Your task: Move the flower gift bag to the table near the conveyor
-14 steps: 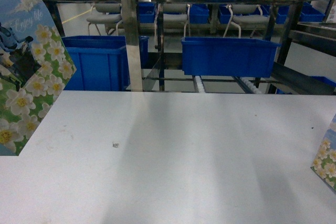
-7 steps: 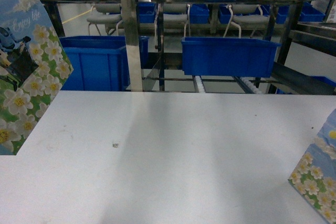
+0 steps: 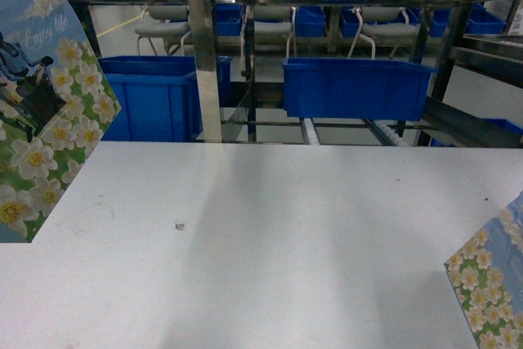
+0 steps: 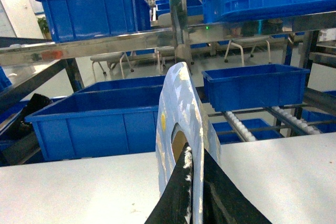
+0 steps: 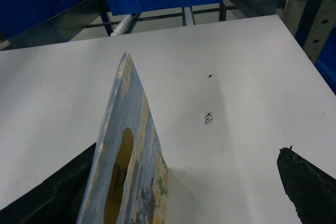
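Each arm carries 1 flower gift bag. The left bag hangs above the tabletop's left edge, pinched upright in the left gripper, jaws closed on its top edge. The right bag rests tilted beside the right gripper's spread jaws, apparently unclamped. The conveyor lies just beyond the tabletop, so the left arm need only lower.

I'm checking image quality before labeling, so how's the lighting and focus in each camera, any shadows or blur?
Head view: dim, bluish, with soft shadow bands across the table; the left gift bag is cropped. Left wrist view: brighter, the steel rail glinting; the gripper is dark and blurred up close. Right wrist view: evenly lit, near bag soft.
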Robot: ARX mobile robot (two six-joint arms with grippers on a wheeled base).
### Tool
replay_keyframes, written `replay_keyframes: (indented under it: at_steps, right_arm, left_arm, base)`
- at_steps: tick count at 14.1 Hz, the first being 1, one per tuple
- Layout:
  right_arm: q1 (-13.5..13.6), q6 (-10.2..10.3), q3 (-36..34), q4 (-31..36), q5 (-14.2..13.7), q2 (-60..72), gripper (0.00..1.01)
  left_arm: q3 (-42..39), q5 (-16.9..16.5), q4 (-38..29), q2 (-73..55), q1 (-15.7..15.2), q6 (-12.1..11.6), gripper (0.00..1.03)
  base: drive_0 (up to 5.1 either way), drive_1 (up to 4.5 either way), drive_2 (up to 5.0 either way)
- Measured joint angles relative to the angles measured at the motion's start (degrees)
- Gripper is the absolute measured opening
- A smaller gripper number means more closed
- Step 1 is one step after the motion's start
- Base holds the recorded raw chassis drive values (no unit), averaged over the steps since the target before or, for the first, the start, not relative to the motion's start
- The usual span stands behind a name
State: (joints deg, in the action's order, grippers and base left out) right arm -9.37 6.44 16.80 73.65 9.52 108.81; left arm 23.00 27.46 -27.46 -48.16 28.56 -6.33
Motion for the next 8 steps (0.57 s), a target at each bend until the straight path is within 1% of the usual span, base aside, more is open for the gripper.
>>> replay_keyframes:
  at_steps: [4,6,8]
  right_arm:
    - [0.4,-0.1,3.8,0.0,0.3,-0.3,0.98]
    - [1.2,-0.2,5.4,0.0,-0.5,-1.5,0.98]
    - [3.1,-0.6,6.2,0.2,-1.2,-4.0,0.98]
  left_arm:
    - [0.0,0.0,0.0,0.0,0.0,0.0,0.02]
    - [0.0,0.0,0.0,0.0,0.0,0.0,0.02]
    - [0.0,0.0,0.0,0.0,0.0,0.0,0.02]
  base:
    - [0.0,0.0,0.0]
    - [0.0,0.0,0.0]
    - [0.0,0.0,0.0]
